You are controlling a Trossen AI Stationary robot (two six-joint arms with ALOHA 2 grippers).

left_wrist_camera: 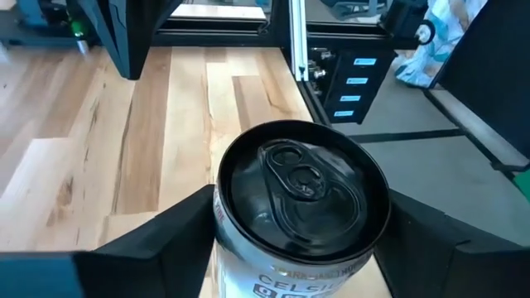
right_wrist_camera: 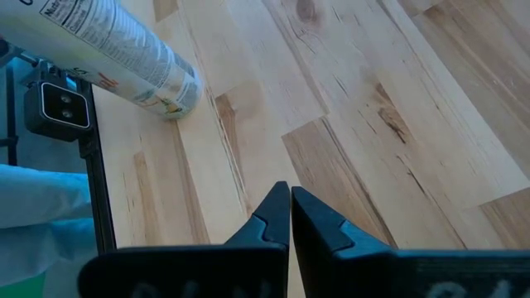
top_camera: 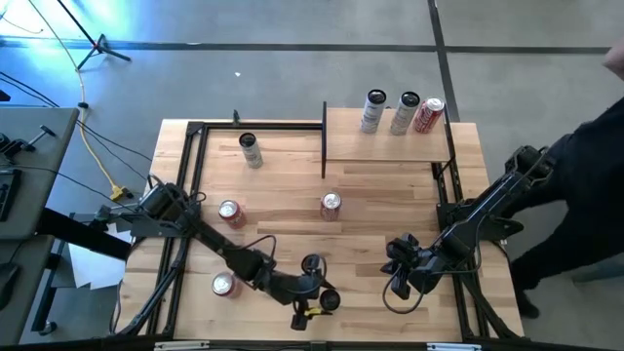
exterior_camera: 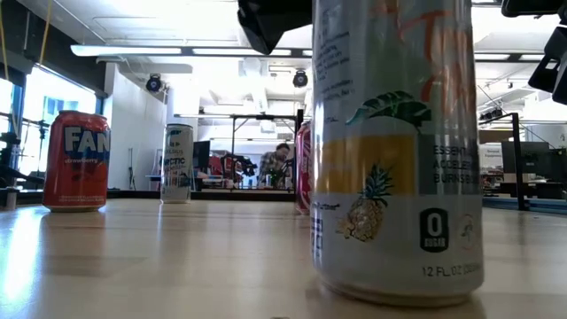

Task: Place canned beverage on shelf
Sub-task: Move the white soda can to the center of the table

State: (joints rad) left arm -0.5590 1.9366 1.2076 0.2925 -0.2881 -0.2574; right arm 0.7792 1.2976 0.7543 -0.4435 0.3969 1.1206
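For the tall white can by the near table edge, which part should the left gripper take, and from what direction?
Take the white can by its straight side wall just below the rim, fingers on opposite sides, coming level from the side. It stands upright, and the left gripper already straddles it that way. The right gripper waits shut.

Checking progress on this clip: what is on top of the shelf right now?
Three upright cans stand on the shelf near its far edge: two pale, one red. Whatever lies beneath its board is covered.

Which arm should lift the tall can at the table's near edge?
Left. Its claw already straddles the tall can, a finger on each side. The right claw is shut over bare table.
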